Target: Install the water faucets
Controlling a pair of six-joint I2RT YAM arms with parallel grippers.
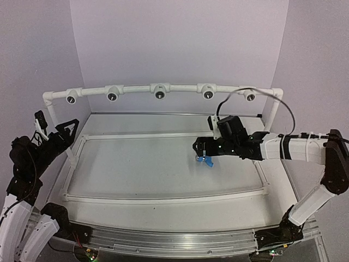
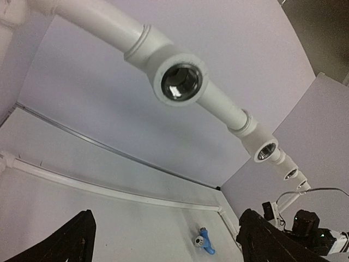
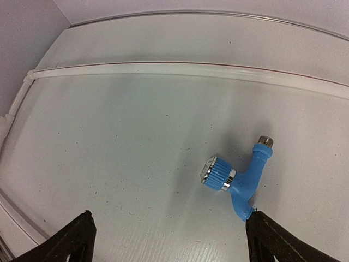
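Note:
One small bright-blue water faucet (image 1: 205,160) (image 3: 240,177) lies on its side on the white table, with a ribbed blue knob and a metal threaded end. My right gripper (image 1: 199,148) (image 3: 170,232) hovers open just above it; the faucet's spout end lies right at the tip of the right-hand finger (image 3: 272,237), not between the fingers. At the table's far left, my left gripper (image 1: 68,130) (image 2: 166,240) is open and empty, pointing up toward the first tee fitting (image 2: 177,81) of the white pipe (image 1: 160,91). The left wrist view also shows the faucet (image 2: 204,241) far off.
The white pipe runs across the back on two posts and carries several tee fittings with dark round openings. A thin white frame (image 1: 163,199) borders the work area on the table. Purple walls close the back and sides. A metal rail (image 1: 174,240) runs along the near edge.

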